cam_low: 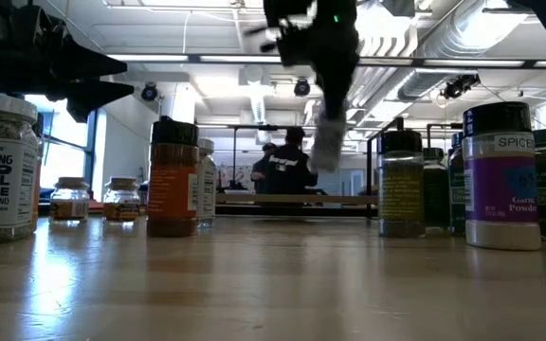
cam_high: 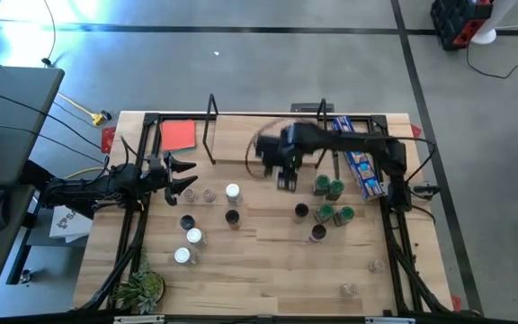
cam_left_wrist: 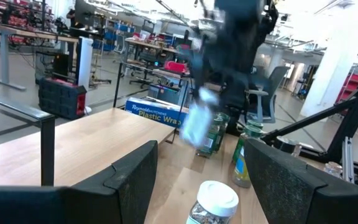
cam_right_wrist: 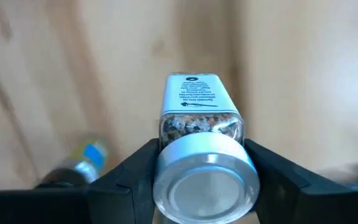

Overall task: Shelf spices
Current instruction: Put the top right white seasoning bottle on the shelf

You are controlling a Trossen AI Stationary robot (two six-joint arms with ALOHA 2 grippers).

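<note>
We see the right gripper (cam_right_wrist: 197,180) up off the bench (cam_high: 268,261), its fingers clasped on either side of a jar (cam_right_wrist: 199,149) with a silver lid — a clear, square-shouldered jar of coarse, speckled grains with a printed label. In the low view this jar (cam_low: 328,142) hangs in the air under the arm, clear of the wood. From above, the right gripper (cam_high: 286,175) sits just in front of the shelf (cam_high: 268,135), which lies behind it along the far edge of the bench.

Just to this gripper's outer side stand the green-lidded jars (cam_high: 328,186), with more of them and two dark-lidded ones a little nearer the front. A blue packet (cam_high: 362,166) lies beyond those, towards the bench's right edge.

The left gripper (cam_high: 183,177) waits well apart from the right one, at the left of the bench, fingers spread and holding nothing. Just ahead of it stands a white-lidded jar (cam_left_wrist: 213,202) — between its fingers in the wrist view, though not touched. Other jars (cam_high: 189,236) stand nearer the front from it, and a red card (cam_high: 178,135) lies behind it by the shelf's end. A plant (cam_high: 139,290) sits at the front left corner.
</note>
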